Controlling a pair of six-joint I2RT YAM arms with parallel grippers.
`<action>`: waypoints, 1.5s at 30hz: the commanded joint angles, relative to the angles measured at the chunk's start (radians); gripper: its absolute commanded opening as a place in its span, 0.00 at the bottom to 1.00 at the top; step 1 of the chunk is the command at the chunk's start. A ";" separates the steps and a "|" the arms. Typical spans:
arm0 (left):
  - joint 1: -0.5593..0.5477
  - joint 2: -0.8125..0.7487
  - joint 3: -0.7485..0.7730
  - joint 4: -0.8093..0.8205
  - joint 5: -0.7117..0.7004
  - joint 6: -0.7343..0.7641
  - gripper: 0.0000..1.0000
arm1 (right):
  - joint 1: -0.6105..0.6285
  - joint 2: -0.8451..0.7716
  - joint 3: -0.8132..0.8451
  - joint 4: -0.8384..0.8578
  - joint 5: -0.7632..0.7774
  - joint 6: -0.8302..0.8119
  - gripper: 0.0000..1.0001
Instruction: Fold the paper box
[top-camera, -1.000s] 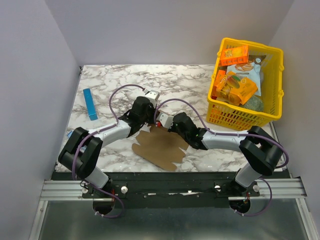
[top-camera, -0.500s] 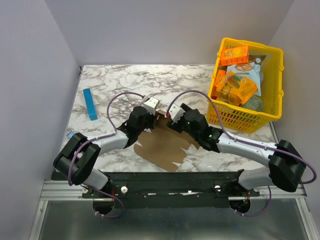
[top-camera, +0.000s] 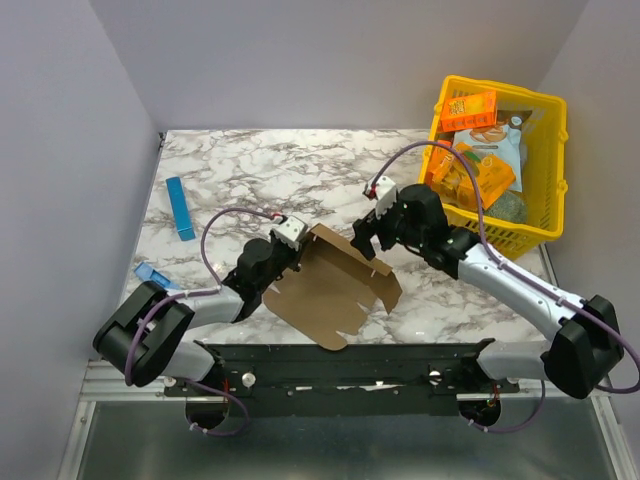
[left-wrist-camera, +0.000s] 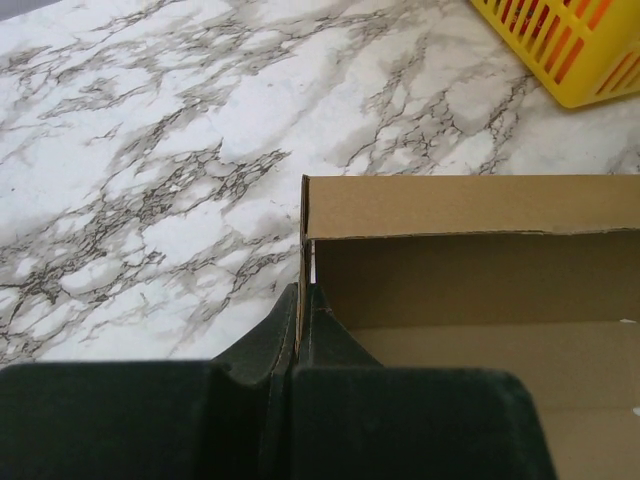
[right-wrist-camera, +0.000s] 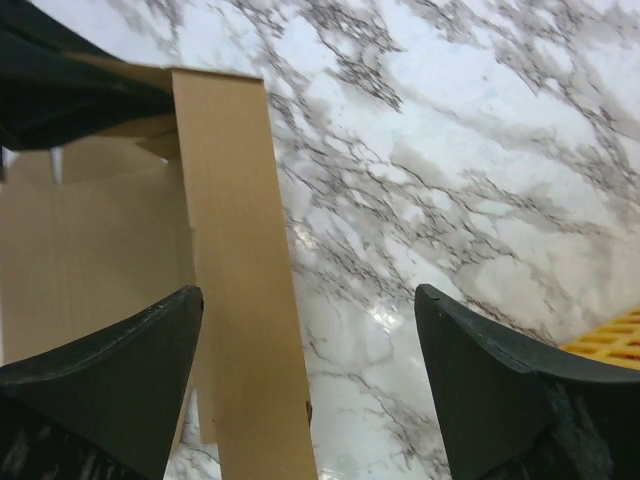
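The paper box (top-camera: 325, 290) is a brown cardboard sheet lying near the table's front, with its far side panel folded up. My left gripper (top-camera: 291, 247) is shut on the upright left end flap. In the left wrist view the thin cardboard wall (left-wrist-camera: 301, 240) stands pinched between the closed fingers of the gripper (left-wrist-camera: 302, 296), with the box's inside (left-wrist-camera: 450, 290) to the right. My right gripper (top-camera: 368, 236) hangs open just above the box's far right corner. In the right wrist view the gripper (right-wrist-camera: 308, 295) holds nothing, and a cardboard panel (right-wrist-camera: 235, 260) lies below its left finger (right-wrist-camera: 120, 370).
A yellow basket (top-camera: 548, 228) with orange snack boxes (top-camera: 470, 108) stands at the right, close behind my right arm; its corner shows in the left wrist view (left-wrist-camera: 570, 50). A slim blue bar (top-camera: 180, 208) and a small blue item (top-camera: 150, 272) lie at the left.
My right gripper has opened, let go of the cardboard, and drawn back up and right toward the basket. My left gripper has stayed shut and risen a little; the box's far panel now stands up.
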 joint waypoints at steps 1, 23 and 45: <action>-0.003 -0.030 -0.030 0.138 0.064 0.028 0.00 | -0.041 0.073 0.114 -0.080 -0.275 0.082 0.99; -0.016 -0.057 -0.116 0.259 0.018 0.056 0.00 | -0.052 0.397 0.274 -0.188 -0.465 0.038 0.83; -0.016 0.023 -0.029 0.172 -0.151 -0.108 0.85 | -0.021 0.380 0.123 -0.038 -0.059 -0.056 0.50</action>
